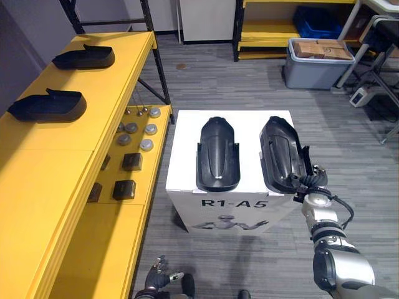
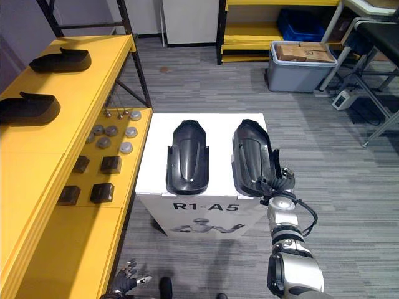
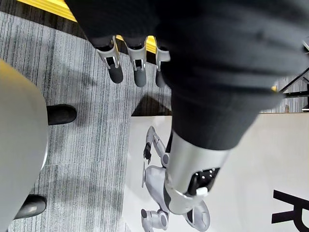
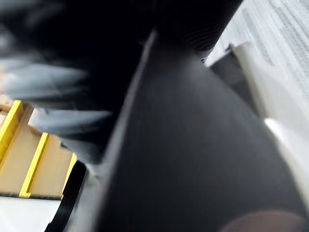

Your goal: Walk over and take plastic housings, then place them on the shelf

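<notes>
Two black plastic housings lie side by side on a white box, hollow sides up: the left housing and the right housing. My right hand is at the right housing's near right corner, with its fingers curled over the rim. That housing shows very close in the right wrist view and still rests flat on the box. My left hand hangs low beside the box with relaxed fingers and holds nothing. Two more black housings sit on the yellow shelf top.
The yellow shelf runs along the left; its lower level holds grey round parts and dark blocks. A grey bin with cardboard boxes stands at the back right. Metal frame legs stand at the far right.
</notes>
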Available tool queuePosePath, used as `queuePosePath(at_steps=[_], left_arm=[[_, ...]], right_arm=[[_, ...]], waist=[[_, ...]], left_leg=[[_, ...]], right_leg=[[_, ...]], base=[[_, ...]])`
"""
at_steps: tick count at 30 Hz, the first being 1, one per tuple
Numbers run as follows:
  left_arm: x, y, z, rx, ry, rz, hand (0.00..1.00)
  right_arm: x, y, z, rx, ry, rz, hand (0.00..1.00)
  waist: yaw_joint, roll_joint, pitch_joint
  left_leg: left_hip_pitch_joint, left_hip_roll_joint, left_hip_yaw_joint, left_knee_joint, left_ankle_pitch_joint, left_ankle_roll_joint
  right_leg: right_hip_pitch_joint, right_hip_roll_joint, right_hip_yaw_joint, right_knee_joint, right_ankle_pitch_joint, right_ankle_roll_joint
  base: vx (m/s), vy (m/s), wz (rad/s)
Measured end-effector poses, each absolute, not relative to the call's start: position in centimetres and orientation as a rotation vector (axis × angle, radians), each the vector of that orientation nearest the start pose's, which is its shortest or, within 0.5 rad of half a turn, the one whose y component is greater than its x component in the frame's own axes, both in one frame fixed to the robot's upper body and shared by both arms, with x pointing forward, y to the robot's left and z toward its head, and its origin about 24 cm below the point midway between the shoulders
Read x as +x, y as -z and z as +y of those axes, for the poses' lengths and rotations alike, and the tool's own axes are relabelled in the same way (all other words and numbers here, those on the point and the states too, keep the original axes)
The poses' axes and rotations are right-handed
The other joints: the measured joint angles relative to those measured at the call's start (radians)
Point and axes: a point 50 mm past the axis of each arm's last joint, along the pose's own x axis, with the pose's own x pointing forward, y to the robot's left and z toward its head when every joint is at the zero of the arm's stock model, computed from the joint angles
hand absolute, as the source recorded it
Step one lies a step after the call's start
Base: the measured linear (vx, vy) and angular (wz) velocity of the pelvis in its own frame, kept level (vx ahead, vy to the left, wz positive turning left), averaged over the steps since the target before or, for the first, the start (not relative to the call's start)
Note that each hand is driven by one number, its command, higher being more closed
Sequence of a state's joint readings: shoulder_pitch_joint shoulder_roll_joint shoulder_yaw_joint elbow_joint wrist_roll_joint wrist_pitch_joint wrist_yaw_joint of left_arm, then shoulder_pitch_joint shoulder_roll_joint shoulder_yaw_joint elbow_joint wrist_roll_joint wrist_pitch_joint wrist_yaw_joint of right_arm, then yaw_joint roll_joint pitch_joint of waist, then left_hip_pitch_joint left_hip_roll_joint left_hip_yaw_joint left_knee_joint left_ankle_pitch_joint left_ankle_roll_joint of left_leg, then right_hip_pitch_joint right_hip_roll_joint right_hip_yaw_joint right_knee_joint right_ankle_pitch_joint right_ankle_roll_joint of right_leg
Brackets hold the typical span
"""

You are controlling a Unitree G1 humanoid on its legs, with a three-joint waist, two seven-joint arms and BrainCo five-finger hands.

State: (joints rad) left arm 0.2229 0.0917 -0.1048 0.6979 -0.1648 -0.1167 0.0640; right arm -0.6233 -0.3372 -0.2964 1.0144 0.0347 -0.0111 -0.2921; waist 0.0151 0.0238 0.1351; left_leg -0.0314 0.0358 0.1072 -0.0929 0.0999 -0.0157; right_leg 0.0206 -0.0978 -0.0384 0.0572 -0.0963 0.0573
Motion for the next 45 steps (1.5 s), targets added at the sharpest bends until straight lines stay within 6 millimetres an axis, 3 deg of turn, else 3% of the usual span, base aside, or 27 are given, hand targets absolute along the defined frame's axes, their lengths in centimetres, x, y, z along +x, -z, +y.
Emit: queuePosePath(at_steps=[8, 14, 22, 25, 29, 32, 34, 37, 40, 45], left_arm=[[12.4, 13.1, 17.3, -0.021, -0.120, 0.801, 0.00], [13.1, 12.5, 17.0, -0.033, -0.121, 0.763, 0.00], [14.8, 9.9, 17.3, -0.069, -0.149, 0.609, 0.00], [15.9, 8.0, 17.1, -0.084, -0.147, 0.507, 0.00], [18.0, 4.3, 17.4, -0.125, -0.174, 0.312, 0.00], [19.8, 0.5, 17.3, -0.150, -0.160, 0.119, 0.00], [21.1, -2.6, 16.8, -0.188, -0.132, -0.032, 0.00], [22.3, -5.6, 14.8, -0.240, -0.043, -0.164, 0.00], [22.8, -7.4, 12.8, -0.308, 0.047, -0.230, 0.00], [23.4, -8.7, 9.8, -0.383, 0.168, -0.262, 0.00]], right_arm=[[32.8, -2.9, -29.4, -0.090, 0.616, 0.323, 1.00], [30.8, -3.3, -29.0, -0.136, 0.616, 0.223, 1.00], [27.9, -6.8, -30.1, -0.193, 0.728, 0.007, 1.00], [27.1, -8.4, -29.9, -0.207, 0.725, -0.093, 1.00], [26.2, -10.2, -28.1, -0.202, 0.691, -0.231, 1.00], [26.1, -11.0, -26.0, -0.207, 0.616, -0.300, 1.00], [26.4, -11.8, -23.8, -0.257, 0.533, -0.350, 1.00], [26.8, -12.3, -21.1, -0.348, 0.421, -0.389, 1.00], [27.0, -12.1, -19.0, -0.428, 0.352, -0.395, 1.00], [27.2, -11.9, -17.1, -0.494, 0.288, -0.409, 1.00]], waist=[[-0.002, -0.001, 0.014], [-0.005, -0.002, 0.014], [-0.036, -0.001, 0.013], [-0.042, -0.001, 0.009], [-0.048, -0.001, -0.005], [-0.048, -0.001, -0.027], [-0.049, 0.000, -0.039], [-0.046, 0.000, -0.046], [-0.044, 0.001, -0.052], [-0.046, 0.005, -0.060]], left_leg=[[0.017, 0.008, 0.008, 0.000, -0.005, -0.007], [0.017, 0.011, 0.008, 0.004, -0.007, -0.011], [0.022, 0.010, -0.001, 0.005, -0.006, -0.010], [0.018, 0.014, -0.001, 0.001, -0.004, -0.010], [0.018, 0.012, -0.003, 0.002, 0.000, -0.010], [0.017, 0.010, -0.009, 0.005, 0.002, -0.009], [0.016, 0.009, -0.015, 0.005, 0.004, -0.007], [0.017, 0.007, -0.024, 0.005, 0.007, -0.007], [0.023, 0.006, -0.027, 0.005, 0.010, -0.007], [0.024, 0.007, -0.028, 0.003, 0.016, -0.007]], right_leg=[[0.020, 0.007, 0.003, -0.014, 0.000, 0.000], [0.024, 0.010, 0.004, -0.015, 0.000, 0.000], [0.029, 0.007, 0.004, -0.009, 0.003, 0.004], [0.013, 0.009, 0.008, 0.001, 0.003, 0.004], [0.014, 0.010, 0.006, 0.002, 0.004, 0.005], [0.016, 0.009, 0.001, 0.002, 0.004, 0.006], [0.019, 0.008, -0.002, 0.002, 0.004, 0.006], [0.025, 0.007, -0.008, 0.003, 0.004, 0.006], [0.031, 0.007, -0.011, 0.005, 0.004, 0.007], [0.030, 0.007, -0.011, 0.012, 0.003, 0.007]], base=[[0.01, -0.010, -0.03], [0.01, -0.004, 0.01], [-0.03, 0.003, 0.01], [-0.07, 0.003, -0.04], [-0.02, 0.002, 0.00], [0.00, 0.001, 0.06], [0.00, 0.000, 0.07], [-0.02, 0.000, 0.09], [-0.03, 0.001, 0.05], [-0.04, 0.000, 0.01]])
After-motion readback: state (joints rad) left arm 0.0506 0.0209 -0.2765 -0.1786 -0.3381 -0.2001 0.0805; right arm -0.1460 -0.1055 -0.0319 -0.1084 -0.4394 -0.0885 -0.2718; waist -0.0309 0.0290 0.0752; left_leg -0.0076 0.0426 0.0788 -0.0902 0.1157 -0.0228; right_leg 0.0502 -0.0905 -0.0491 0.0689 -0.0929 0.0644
